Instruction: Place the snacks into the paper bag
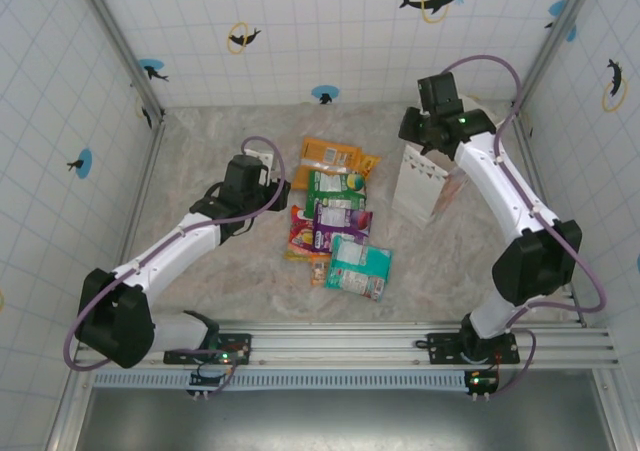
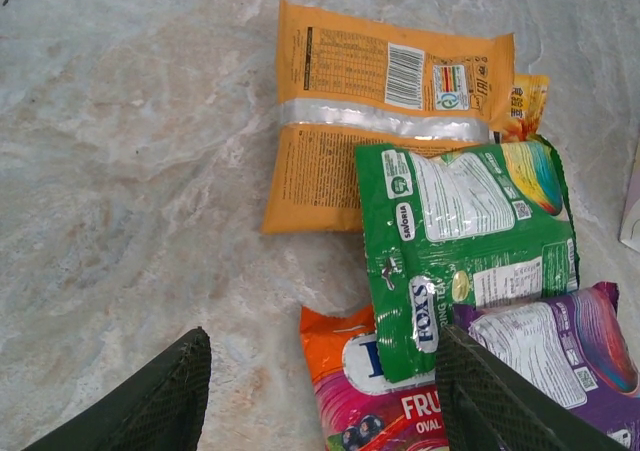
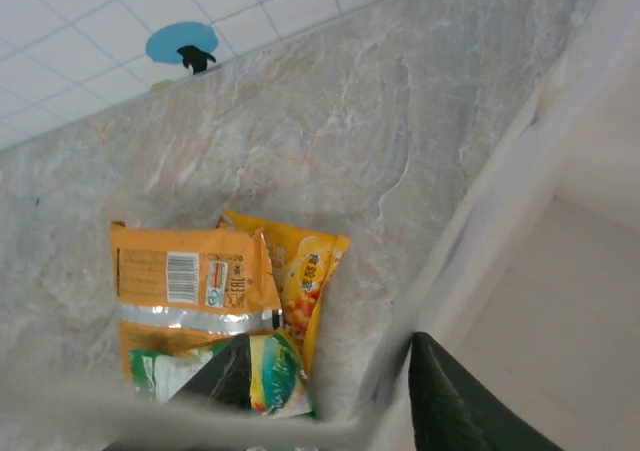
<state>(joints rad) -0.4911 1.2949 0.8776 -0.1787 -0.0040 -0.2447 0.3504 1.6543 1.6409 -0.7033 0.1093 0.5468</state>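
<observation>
Several snacks lie bunched at the table's centre: an orange packet [image 1: 330,155] [image 2: 370,111], a green one [image 1: 335,186] [image 2: 465,241], a purple one [image 1: 342,221] [image 2: 560,346], a teal one [image 1: 360,266] and an orange fruit packet [image 1: 303,233] [image 2: 365,391]. My left gripper [image 1: 268,183] [image 2: 320,371] hovers open over the pile's left edge, holding nothing. The white paper bag [image 1: 422,186] [image 3: 520,171] stands upright to the right. My right gripper [image 1: 422,143] [image 3: 330,361] is at the bag's rim, its fingers astride the left wall with gaps on both sides.
A yellow packet [image 3: 310,271] pokes out from under the orange one. Tiled walls with dolphin stickers enclose the marble table [image 1: 200,151] on three sides. A blurred bag rim [image 3: 150,411] crosses the bottom of the right wrist view.
</observation>
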